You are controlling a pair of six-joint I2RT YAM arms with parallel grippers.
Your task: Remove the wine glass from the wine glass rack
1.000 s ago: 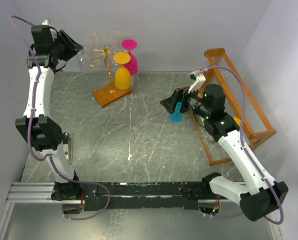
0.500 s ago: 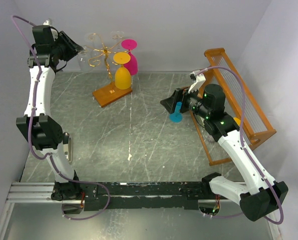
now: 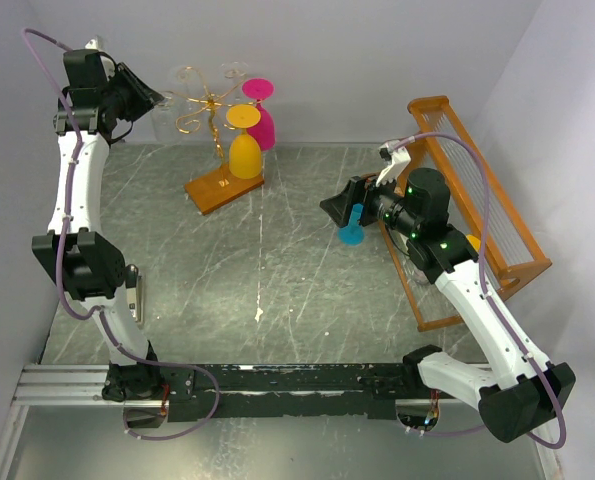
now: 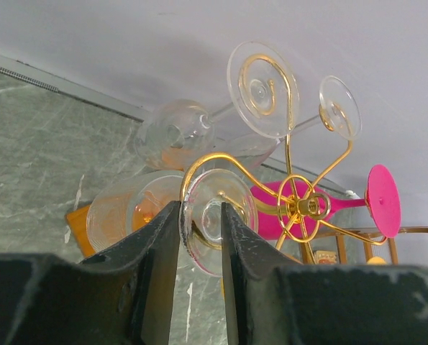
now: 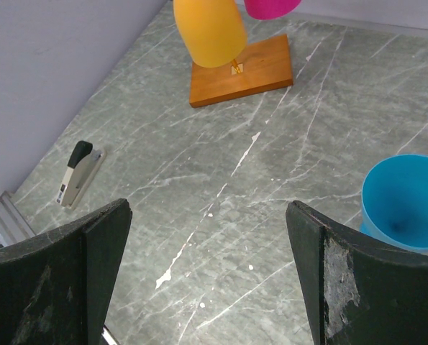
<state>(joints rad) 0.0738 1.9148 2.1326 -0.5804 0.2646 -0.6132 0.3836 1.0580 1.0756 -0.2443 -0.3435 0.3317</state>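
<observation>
Clear wine glass [image 4: 235, 205] on rack [image 4: 300, 206], left claw [image 4: 201, 210] astride — grip unclear, right claw [image 5: 208, 215] open

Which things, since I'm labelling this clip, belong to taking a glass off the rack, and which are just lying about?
Job: wine glass rack; clear wine glass, flanked by the fingers of the left gripper.
Lying about: yellow glass, pink glass and other clear glasses hanging on that rack; blue cup; stapler; large wooden-framed rack; right gripper, open.

White arm links [image 3: 74, 190], black joints [image 3: 77, 265], purple cables [image 3: 37, 33], green lights [image 3: 414, 190]
</observation>
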